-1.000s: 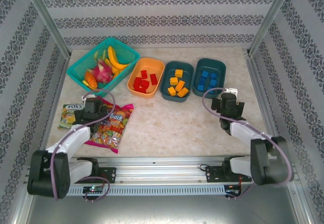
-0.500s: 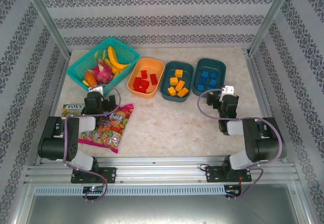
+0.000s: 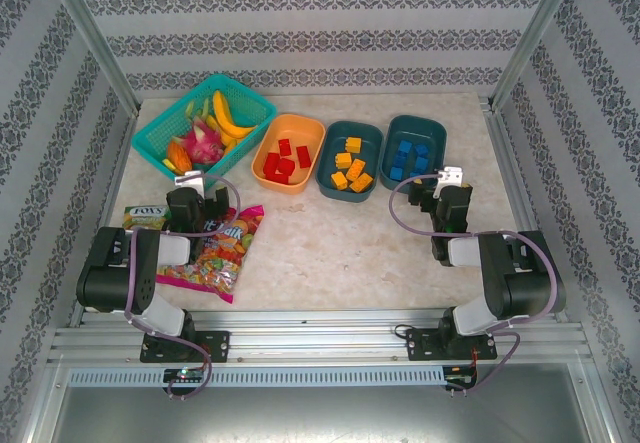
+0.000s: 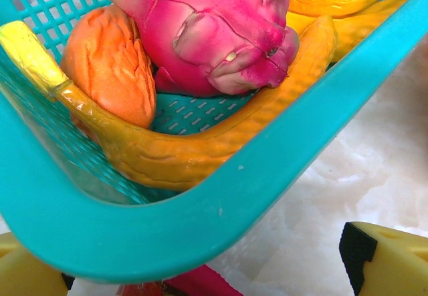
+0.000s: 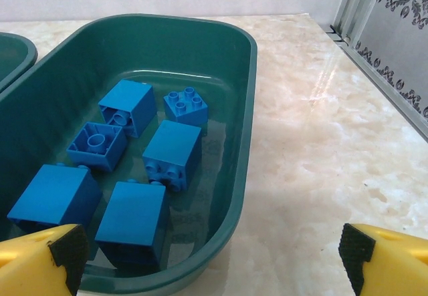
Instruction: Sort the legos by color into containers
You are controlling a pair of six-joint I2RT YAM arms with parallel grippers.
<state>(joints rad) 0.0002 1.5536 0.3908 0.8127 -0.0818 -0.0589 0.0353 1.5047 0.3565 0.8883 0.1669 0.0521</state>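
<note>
Marble table (image 5: 321, 129): blue legos (image 5: 172, 152) lie just before the empty, wide-open right claw (image 5: 210, 256).

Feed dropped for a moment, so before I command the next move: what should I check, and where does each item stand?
1. Red legos in the orange tub: ok.
2. Orange-yellow legos in the middle teal tub: ok.
3. Blue legos in the right teal tub: ok.
4. Stray legos on the bare table: none seen, ok.
5. Left gripper and right gripper open, empty: ok.
6. Left gripper's clearance from the fruit basket rim: cannot tell.
</note>
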